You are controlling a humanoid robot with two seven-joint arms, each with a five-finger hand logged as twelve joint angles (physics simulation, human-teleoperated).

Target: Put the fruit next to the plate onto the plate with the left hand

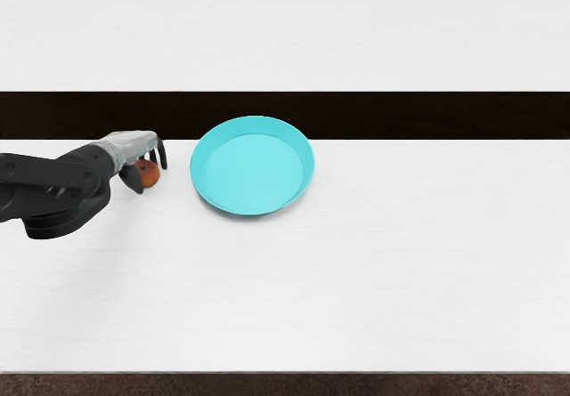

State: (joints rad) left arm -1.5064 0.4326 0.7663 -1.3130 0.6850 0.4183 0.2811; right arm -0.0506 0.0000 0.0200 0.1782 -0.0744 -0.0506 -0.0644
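A turquoise plate (pixel 252 165) sits on the white table near its far edge. Just left of the plate is a small orange-red fruit (pixel 150 173), partly hidden under my left hand (pixel 142 163). The left arm comes in from the picture's left edge, and its fingers curl down over and around the fruit. Whether the fruit rests on the table or is lifted off it cannot be told. The plate holds nothing.
The white table (pixel 356 271) stretches wide to the front and right of the plate. Its far edge runs just behind the plate and hand, with a dark gap (pixel 401 116) and a white wall beyond.
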